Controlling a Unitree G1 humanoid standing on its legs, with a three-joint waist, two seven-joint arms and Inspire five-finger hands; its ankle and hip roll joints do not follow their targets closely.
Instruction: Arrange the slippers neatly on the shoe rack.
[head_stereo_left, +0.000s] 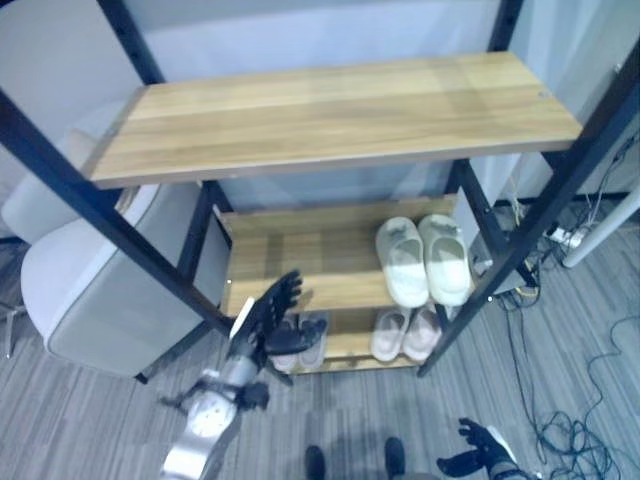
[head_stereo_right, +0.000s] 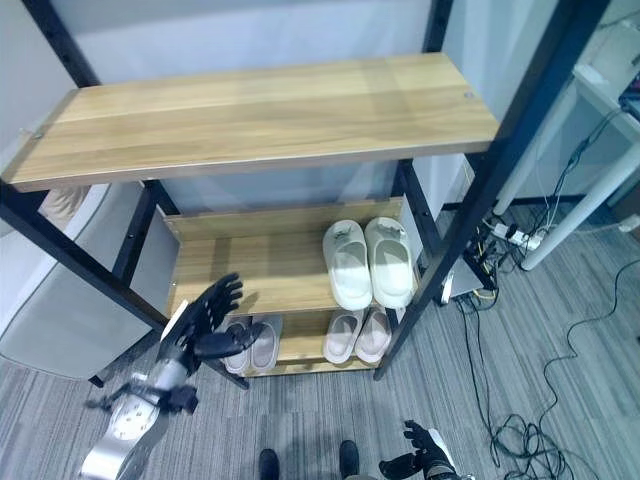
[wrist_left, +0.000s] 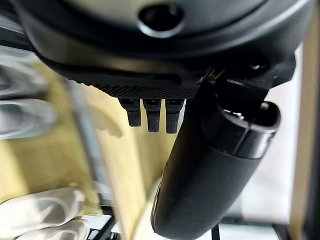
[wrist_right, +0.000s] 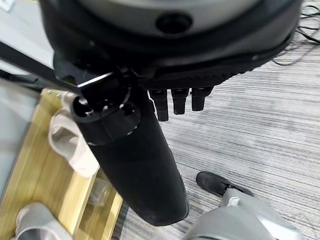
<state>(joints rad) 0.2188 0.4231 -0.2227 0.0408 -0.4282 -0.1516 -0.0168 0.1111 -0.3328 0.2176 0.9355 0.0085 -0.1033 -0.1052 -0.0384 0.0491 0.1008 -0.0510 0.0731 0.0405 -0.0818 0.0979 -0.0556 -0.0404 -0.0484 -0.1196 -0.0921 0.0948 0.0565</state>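
A pair of white slippers (head_stereo_left: 425, 258) lies side by side at the right of the rack's middle shelf (head_stereo_left: 300, 250). Below it, on the bottom shelf, sits a pale pink pair (head_stereo_left: 405, 333), seen close in the right wrist view as well (wrist_right: 70, 142). A grey pair (head_stereo_left: 305, 340) lies at the left of the bottom shelf, partly hidden by my left hand (head_stereo_left: 268, 312). That hand hovers open, fingers straight, in front of the middle shelf's left front edge and holds nothing. My right hand (head_stereo_left: 482, 450) hangs low above the floor in front of the rack, open.
The rack's black posts (head_stereo_left: 560, 190) slant out at both front corners. A broad wooden top shelf (head_stereo_left: 330, 110) overhangs the lower ones. A light grey chair (head_stereo_left: 100, 290) stands left of the rack. Cables and a power strip (head_stereo_left: 565, 235) lie on the floor at the right.
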